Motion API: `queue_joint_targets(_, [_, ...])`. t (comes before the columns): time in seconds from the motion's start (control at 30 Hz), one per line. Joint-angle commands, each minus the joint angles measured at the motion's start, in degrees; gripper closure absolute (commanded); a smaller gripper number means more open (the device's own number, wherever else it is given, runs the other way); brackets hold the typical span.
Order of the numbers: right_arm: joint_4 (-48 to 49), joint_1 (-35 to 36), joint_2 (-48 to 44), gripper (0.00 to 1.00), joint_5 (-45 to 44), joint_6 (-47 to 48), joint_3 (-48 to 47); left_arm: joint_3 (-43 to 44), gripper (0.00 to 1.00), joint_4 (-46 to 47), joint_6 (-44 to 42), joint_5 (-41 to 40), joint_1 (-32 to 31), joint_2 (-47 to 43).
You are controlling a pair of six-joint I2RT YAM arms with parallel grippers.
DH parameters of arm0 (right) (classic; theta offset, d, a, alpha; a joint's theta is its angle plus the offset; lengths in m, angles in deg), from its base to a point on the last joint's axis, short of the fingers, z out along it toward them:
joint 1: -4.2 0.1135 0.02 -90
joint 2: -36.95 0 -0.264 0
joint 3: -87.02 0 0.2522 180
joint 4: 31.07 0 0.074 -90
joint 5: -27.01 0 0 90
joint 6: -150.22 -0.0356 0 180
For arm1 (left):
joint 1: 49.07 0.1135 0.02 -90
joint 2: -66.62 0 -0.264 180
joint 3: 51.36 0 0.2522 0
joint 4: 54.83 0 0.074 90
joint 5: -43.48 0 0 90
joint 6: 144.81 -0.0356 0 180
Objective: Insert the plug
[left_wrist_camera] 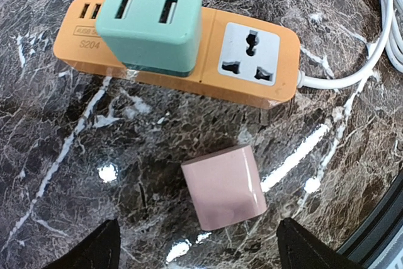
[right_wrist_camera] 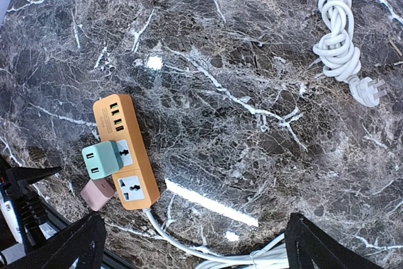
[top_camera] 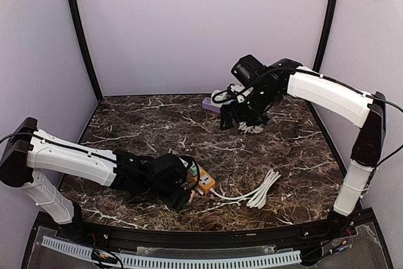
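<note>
An orange power strip (left_wrist_camera: pixel 189 70) lies on the marble table, also seen from the top view (top_camera: pixel 205 184) and the right wrist view (right_wrist_camera: pixel 129 155). A teal adapter (left_wrist_camera: pixel 154 26) sits in its middle socket; the end socket (left_wrist_camera: pixel 252 53) by the white cord is free. A pink plug (left_wrist_camera: pixel 223 187) lies flat on the table just in front of the strip, apart from it; it also shows in the right wrist view (right_wrist_camera: pixel 96 193). My left gripper (left_wrist_camera: pixel 198 253) is open, low over the pink plug, fingers either side, not touching. My right gripper (top_camera: pixel 234 121) is open and empty towards the back, a little right of centre.
A purple power strip (top_camera: pixel 211 104) with a coiled white cord (right_wrist_camera: pixel 340 48) lies at the back beside the right gripper. The orange strip's bundled white cable (top_camera: pixel 261 190) lies to its right. The black front rail (top_camera: pixel 208 228) runs close in front of the left gripper.
</note>
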Motion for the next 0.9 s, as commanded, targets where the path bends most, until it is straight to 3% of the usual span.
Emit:
queue_joint_targets(0.0, [0.7,-0.5,1.2,0.01,1.2,1.5,-1.9,3.0,0.13,-1.9,2.9,1.7,-0.4,2.7])
queue_joint_targets(0.43, [-1.1,-1.4,2.8,0.01,2.6,5.0,-4.4,9.9,0.21,-6.8,5.7,2.0,-0.4,12.5])
queue_joint_targets(0.87, [-1.3,-2.8,4.9,0.01,3.5,7.8,-5.6,11.3,0.33,-9.3,7.4,0.5,-0.4,14.7])
